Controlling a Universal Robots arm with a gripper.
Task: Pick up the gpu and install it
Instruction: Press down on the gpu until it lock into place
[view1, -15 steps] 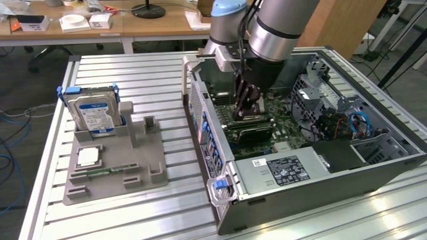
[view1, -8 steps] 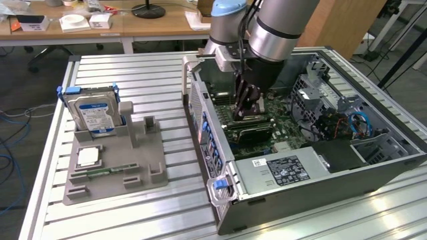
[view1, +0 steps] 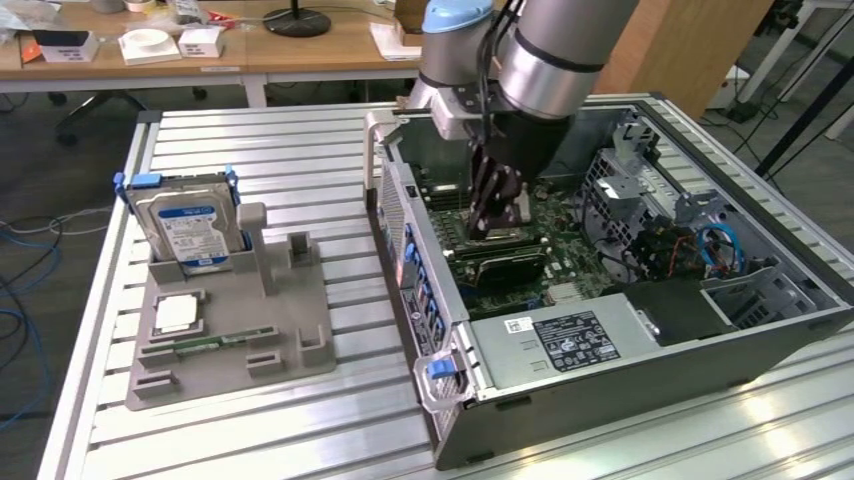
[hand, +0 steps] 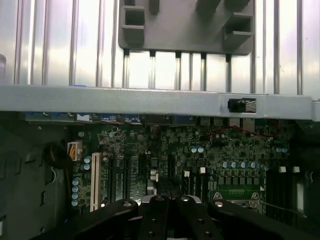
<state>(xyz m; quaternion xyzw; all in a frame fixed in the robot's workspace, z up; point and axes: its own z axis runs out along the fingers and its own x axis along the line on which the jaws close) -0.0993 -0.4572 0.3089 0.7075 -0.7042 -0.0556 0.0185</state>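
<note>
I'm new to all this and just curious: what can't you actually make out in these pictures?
Print on the power supply label: exterior view, too small.

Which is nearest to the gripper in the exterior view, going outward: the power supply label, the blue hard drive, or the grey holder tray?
From the gripper:
1. Power supply label, inside the case, toward the camera.
2. Grey holder tray, on the table, exterior view's left.
3. Blue hard drive, upright at the tray's far left end.
</note>
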